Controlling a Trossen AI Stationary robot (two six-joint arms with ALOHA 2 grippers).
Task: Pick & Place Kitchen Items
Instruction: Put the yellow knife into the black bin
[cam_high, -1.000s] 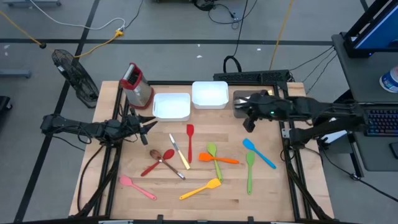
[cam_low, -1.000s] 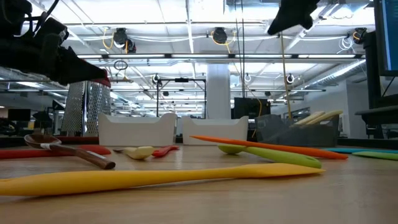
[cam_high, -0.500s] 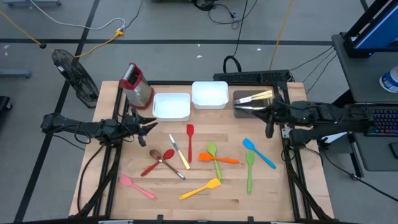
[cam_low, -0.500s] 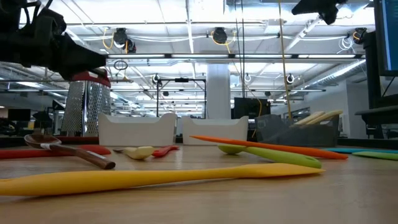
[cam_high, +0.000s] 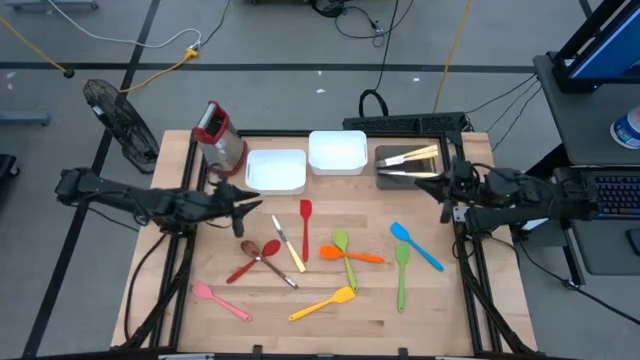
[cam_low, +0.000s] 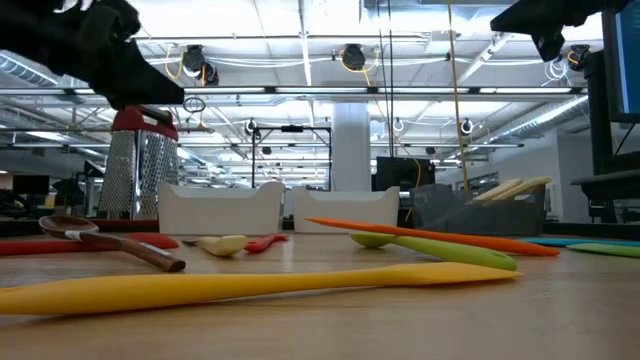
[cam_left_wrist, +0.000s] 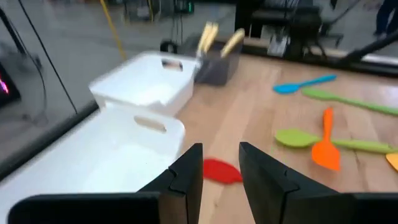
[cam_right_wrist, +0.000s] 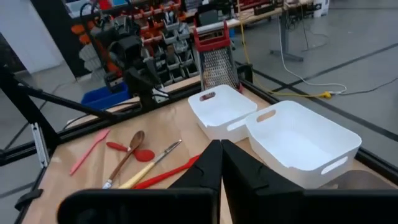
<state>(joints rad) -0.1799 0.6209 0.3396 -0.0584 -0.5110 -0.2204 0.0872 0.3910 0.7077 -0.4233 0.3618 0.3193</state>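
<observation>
The kitchen items lie loose on the wooden table: a red spatula (cam_high: 305, 225), a pale-handled knife (cam_high: 290, 246), a red spoon (cam_high: 250, 264) crossed with a brown spoon (cam_high: 266, 260), an orange spatula (cam_high: 352, 255) over a green spoon (cam_high: 344, 252), a blue spoon (cam_high: 416, 246), a green spatula (cam_high: 402, 272), a yellow spatula (cam_high: 325, 302) and a pink spatula (cam_high: 220, 300). My left gripper (cam_high: 255, 207) (cam_left_wrist: 221, 149) hangs open and empty above the table's left part, near the red spatula. My right gripper (cam_high: 441, 190) (cam_right_wrist: 221, 144) is shut and empty, high at the right edge.
Two white trays (cam_high: 275, 171) (cam_high: 337, 152) stand at the far edge. A dark tray (cam_high: 392, 172) with pale-handled knives stands beside them, close to my right gripper. A red-topped metal grater (cam_high: 220, 138) stands at the far left corner.
My right gripper has drawn back from over the dark tray toward the table's right edge, tipping toward level, and has stayed shut. My left gripper has risen and reached a little toward the table's middle, its gap unchanged. No utensil has moved.
</observation>
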